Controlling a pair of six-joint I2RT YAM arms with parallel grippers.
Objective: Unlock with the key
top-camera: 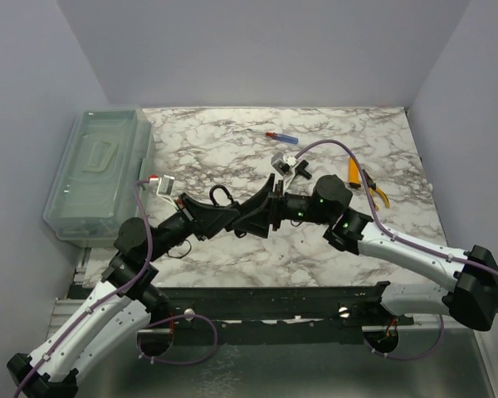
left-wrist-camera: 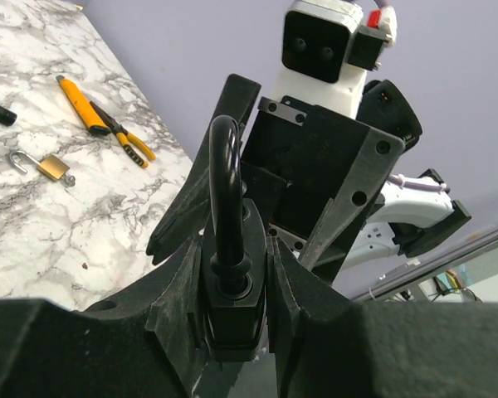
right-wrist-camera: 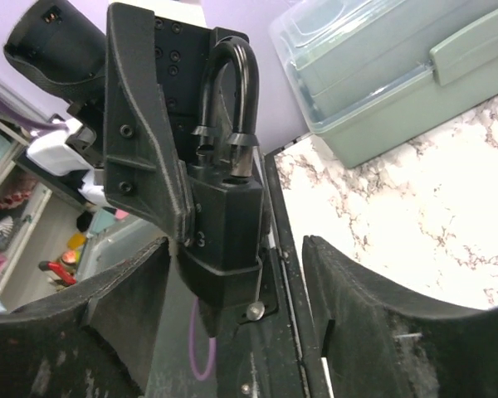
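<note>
So the thing we care about is the black padlock (right-wrist-camera: 224, 228). It has a chunky matte-black body, all black like the claws around it. Its black shackle (left-wrist-camera: 225, 191) is a tall, narrow arch, and both legs go down into little collars on top of the body. There's a small silver round bit (right-wrist-camera: 255, 311) behind it on the table's front rail, but we can't tell what it is.

The padlock is up off the table (top-camera: 232, 149), in the middle where the two arms meet nose to nose. The left claw (left-wrist-camera: 235, 282) is clamped onto the body from both sides, with the shackle sticking out past its fingertips. The right claw (right-wrist-camera: 236, 245) faces it with its fingers spread wide. The padlock sits in the gap between them, and from the wrist view neither finger looks to be touching it.

Here's our count of everything on show:
- Two padlocks: the black one, plus a small brass padlock (left-wrist-camera: 53, 167) with a silver shackle, lying flat on the table.
- One yellow utility knife (left-wrist-camera: 79, 104).
- One pair of pliers (left-wrist-camera: 124, 143) with yellow handles, just beside the knife.
- One small red-and-blue item (top-camera: 280, 136) further back on the table. It's too small for us to say what it is.
- One black T-shaped item lying on the table.
- One translucent green lidded box (top-camera: 100, 178), sitting at the left edge of the table.
- Two arms, with one claw each.
</note>
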